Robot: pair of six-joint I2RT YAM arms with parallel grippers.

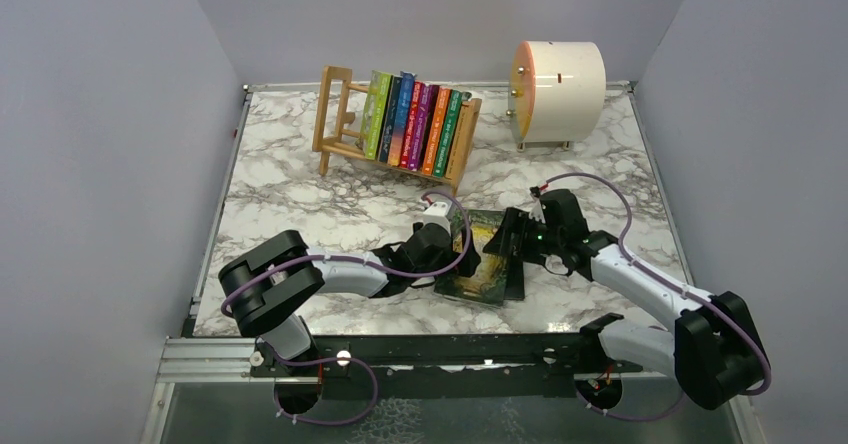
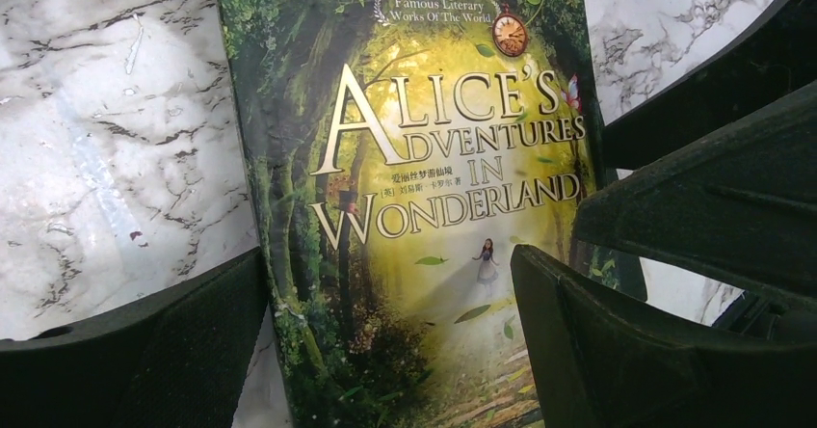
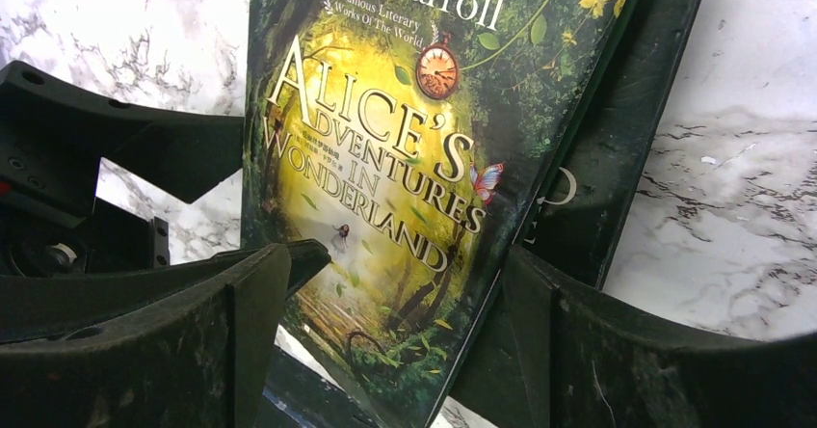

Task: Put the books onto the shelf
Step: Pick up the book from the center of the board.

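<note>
Mostly done: books (image 1: pixel 415 122) fill the far shelf (image 1: pixel 328 114); green book (image 1: pixel 480 249) and dark book (image 3: pixel 617 139) lie near; left pincer (image 2: pixel 390 341), right pincer (image 3: pixel 395 341) wide, empty.

Under my black left claw (image 2: pixel 385 283) the book (image 2: pixel 414 158) is forest green, glowing yellow, lettered gold. By my black right claw (image 3: pixel 400 264) a second book (image 3: pixel 617 110) peeks out black. The table (image 1: pixel 300 204) is white marble veined grey.
</note>
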